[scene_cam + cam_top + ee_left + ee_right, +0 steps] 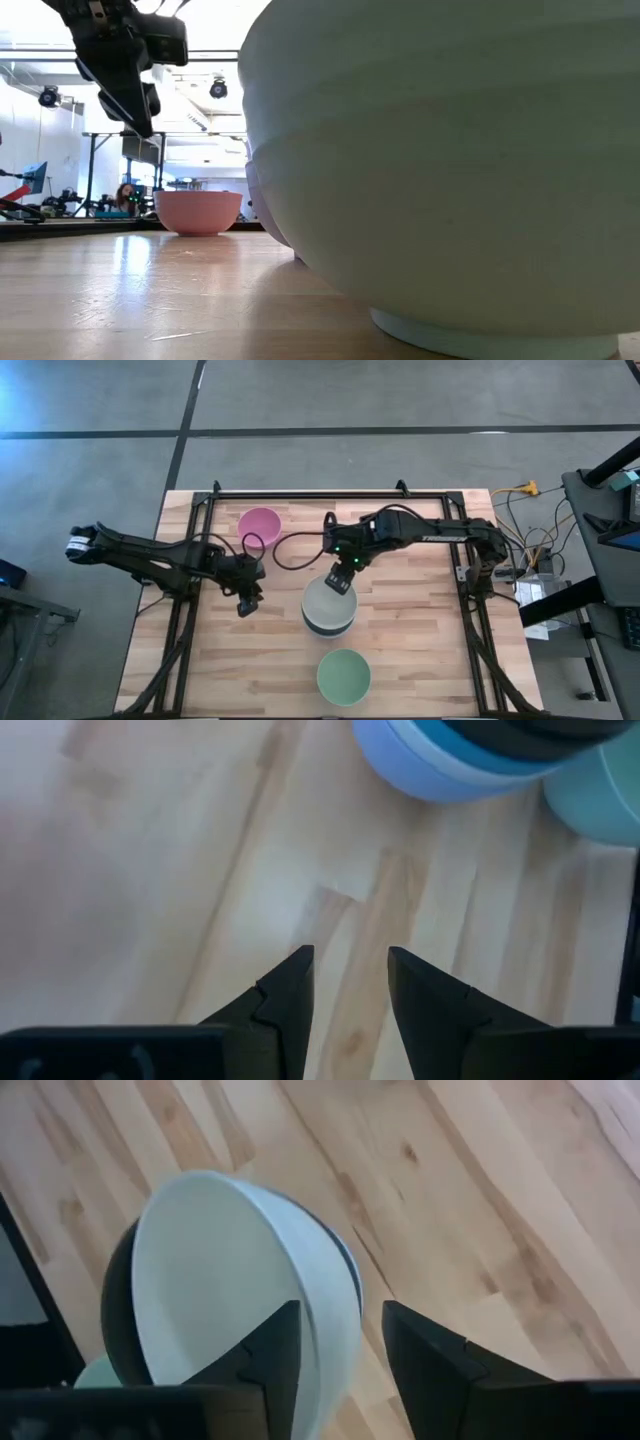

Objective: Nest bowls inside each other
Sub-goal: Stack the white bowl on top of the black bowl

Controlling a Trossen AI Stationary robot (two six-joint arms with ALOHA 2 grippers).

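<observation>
The right gripper (339, 582), fingers parted, perhaps straddles the rim of the white bowl (327, 601) topping the mid-table stack; the left gripper (246, 603) hovers open alongside.

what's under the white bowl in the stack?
The white bowl sits on top, nested in a black bowl whose rim shows around it. A blue bowl shows lower down. A pale lavender-blue one shows below that.

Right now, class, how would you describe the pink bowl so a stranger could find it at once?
Start at the wooden table and look to its far edge, left of centre. The pink bowl sits there alone and upright, empty. Unlike the stack of bowls mid-table and the mint green bowl nearer, it is pink.
</observation>
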